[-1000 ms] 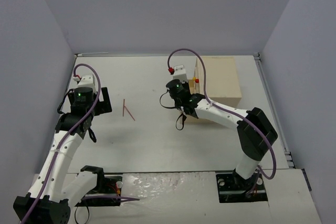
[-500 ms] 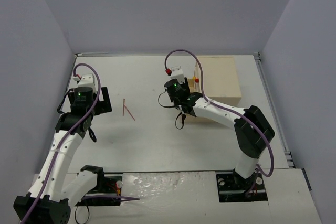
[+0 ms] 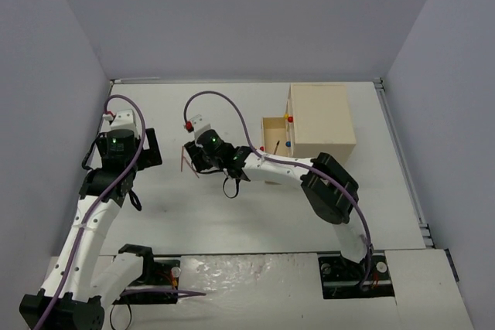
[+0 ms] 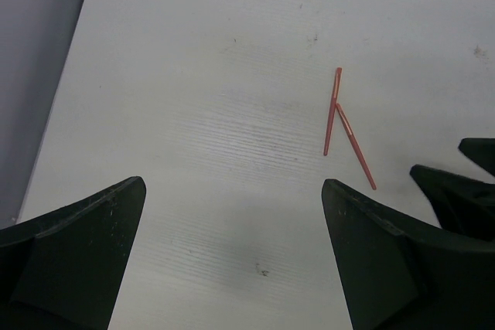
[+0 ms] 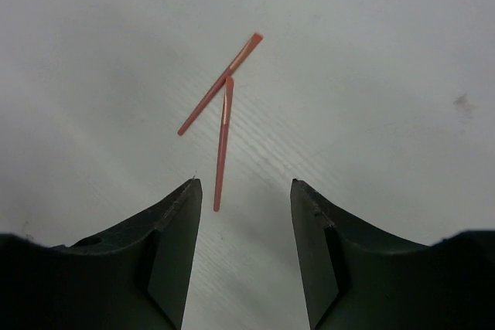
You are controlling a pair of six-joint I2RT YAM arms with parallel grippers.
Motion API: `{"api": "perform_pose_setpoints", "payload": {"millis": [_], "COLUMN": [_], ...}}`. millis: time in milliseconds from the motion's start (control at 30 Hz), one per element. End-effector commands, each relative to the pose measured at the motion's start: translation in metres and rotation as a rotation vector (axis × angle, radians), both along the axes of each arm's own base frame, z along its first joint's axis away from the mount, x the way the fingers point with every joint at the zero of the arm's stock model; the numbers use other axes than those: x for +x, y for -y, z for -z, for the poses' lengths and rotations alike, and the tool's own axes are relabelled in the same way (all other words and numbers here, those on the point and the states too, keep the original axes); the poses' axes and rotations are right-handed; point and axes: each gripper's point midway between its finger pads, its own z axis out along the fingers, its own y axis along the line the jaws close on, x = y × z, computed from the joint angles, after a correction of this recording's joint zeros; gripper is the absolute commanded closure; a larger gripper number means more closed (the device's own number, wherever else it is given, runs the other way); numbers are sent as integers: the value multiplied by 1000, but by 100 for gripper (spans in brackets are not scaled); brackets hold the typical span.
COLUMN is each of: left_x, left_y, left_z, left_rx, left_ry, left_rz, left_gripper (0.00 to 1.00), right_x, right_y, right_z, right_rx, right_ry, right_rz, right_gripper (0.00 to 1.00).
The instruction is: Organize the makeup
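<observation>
On the table (image 3: 232, 214), left of centre, two thin pink pencils (image 5: 223, 113) lie in a V, touching at one end. The right gripper (image 5: 244, 191) hangs just over them, its jaws parted and empty. If it closes here it may catch only one pencil, or roll both aside. The left gripper (image 4: 232, 183), spread wide and empty, hovers near on the left. The wooden drawer box (image 3: 321, 117), with one drawer (image 3: 272, 133) pulled out, stands well apart on the right.

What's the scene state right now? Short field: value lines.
pencils: two thin pink pencils flat on the table, meeting in a V
right gripper: open, over the pencils, nothing held
left gripper: open, empty, off to the side of the pencils
drawer box: at the table's far right, one drawer pulled out
</observation>
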Motion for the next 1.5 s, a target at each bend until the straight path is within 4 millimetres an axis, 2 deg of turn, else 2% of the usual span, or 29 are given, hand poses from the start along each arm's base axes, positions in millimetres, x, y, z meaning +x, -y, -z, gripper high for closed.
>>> {"api": "perform_pose_setpoints", "payload": {"millis": [0,167,567,700,900,1033,1200,1333,1467], "left_x": [5,3,3,3,3,4,5,6,9], "left_y": [-10,-12,-12,-12,-12,-12,-10,-8,-4], "left_z": [-27,-29,-29,-29,-28,-28,-26,-24,-18], "left_rx": [3,5,4,4,5,2,-2,-6,-18], "left_ry": [108,122,125,124,123,123,116,106,83], "left_rz": [-58,-72,-71,-71,-71,-68,-59,-52,-32], "left_gripper": [3,3,3,3,3,3,3,3,3], "right_x": [-2,-7,0,7,14,20,16,22,34], "right_y": [-38,-55,-60,-53,-25,-3,27,74,135], "right_z": [-10,19,72,85,96,75,15,-28,-47], "right_rx": [120,97,-5,-50,-124,-128,-101,-121,-173], "right_ry": [0,12,21,31,42,77,161,231,260], "right_rz": [-81,-102,-70,-21,74,134,181,315,493], "right_gripper": [54,57,62,71,98,100,100,100,100]}}
